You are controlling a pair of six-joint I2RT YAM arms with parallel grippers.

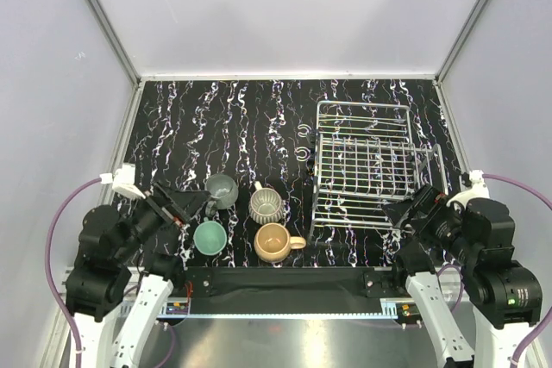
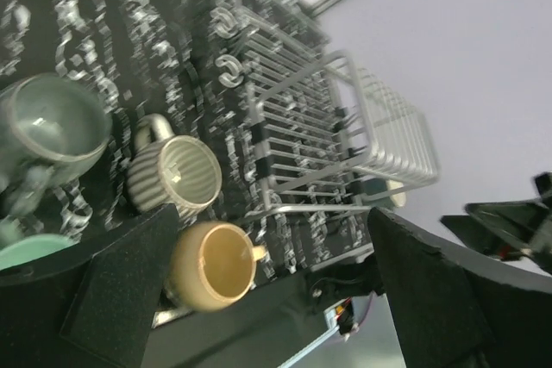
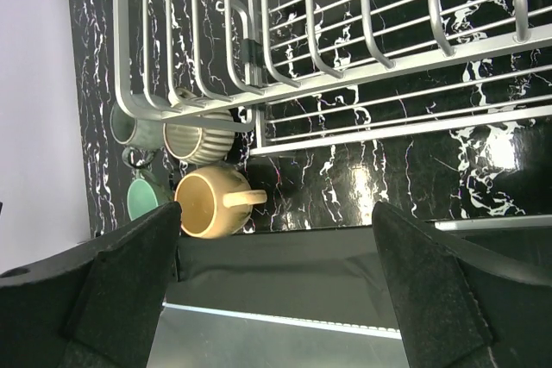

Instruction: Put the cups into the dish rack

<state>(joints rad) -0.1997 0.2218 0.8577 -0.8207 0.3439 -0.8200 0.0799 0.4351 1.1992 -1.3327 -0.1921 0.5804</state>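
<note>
Left gripper (image 1: 183, 204): fingers spread wide, nothing between them. It is held high over the left side of the table (image 1: 216, 118), tips aimed at the grey-green cup (image 1: 222, 189) and just beside it. No finger touches the cup.
Left wrist view: the two dark fingers (image 2: 121, 299) stand well apart at the bottom of the shot. The cups sit at the left, the nearest one blurred, with the rack beyond them.
Right gripper (image 1: 412, 206): fingers likewise spread wide, holding nothing. It hangs just beside the near right corner of the dish rack (image 1: 362, 165). Contact with the wire is not clear from above.
Right wrist view: the rack's wire rim fills the upper part, and the cups show past its corner at the left.
Grey-green cup: upright on the table, at the far left of a group of four cups, left of the rack.
Cream ribbed cup (image 1: 266, 204): upright, just right of the grey-green one, between it and the rack.
Teal-green cup (image 1: 210, 237): upright, just nearer the arm bases than the grey-green cup.
Tan cup (image 1: 274, 242): upright, to the right of the teal-green one and just nearer than the ribbed one. Its handle points toward the rack.
Dish rack: silver wire, on the right half of the table, slightly skewed to the table edges. All four cups in view stand outside it, on its left.
Metal rings (image 1: 301, 152): two small ones lie on the table just left of the rack's far corner.
Black strip (image 1: 285, 282): runs along the near edge of the table between the arm bases.
</note>
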